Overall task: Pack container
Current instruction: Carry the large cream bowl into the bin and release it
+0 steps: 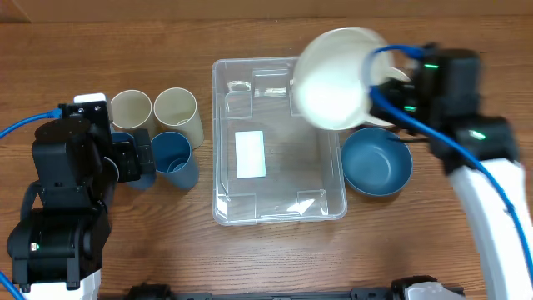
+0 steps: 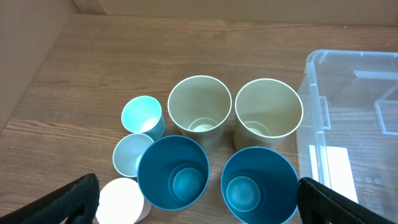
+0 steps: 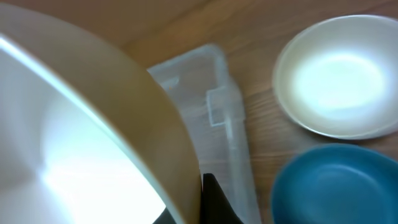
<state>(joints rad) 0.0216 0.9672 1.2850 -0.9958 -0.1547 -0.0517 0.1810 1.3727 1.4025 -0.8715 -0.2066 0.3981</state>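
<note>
**A:** What is at the far left?

**B:** The left end effector (image 1: 137, 158) hovers over a cluster of cups. Its fingers are spread wide with nothing between them. Below it stand two cream cups (image 2: 200, 106), two blue cups (image 2: 173, 171) and a few small cups (image 2: 142, 115).

**A:** And where is the container?

**B:** The container (image 1: 304, 158) stands at the middle of the desk (image 1: 416, 250), with the cups at its 9 o'clock. It looks empty apart from the white label (image 1: 250, 154) on its base. Its long axis runs from 12 to 6 o'clock.

**A:** Which arm is nearer to it?

**B:** The right one. The right end effector (image 1: 375, 83) pinches the rim of a cream bowl (image 1: 333, 79), which is raised and overhangs the container's 1 o'clock corner. From that end effector, the container's open middle lies toward 8 o'clock. The next move probably needs only a short shift that way, then a descent.

**A:** Is anything further right?

**B:** A blue bowl (image 1: 376, 162) rests at the container's 3 o'clock. A white bowl (image 3: 339, 74) sits just beyond it, toward 12 o'clock.
</note>
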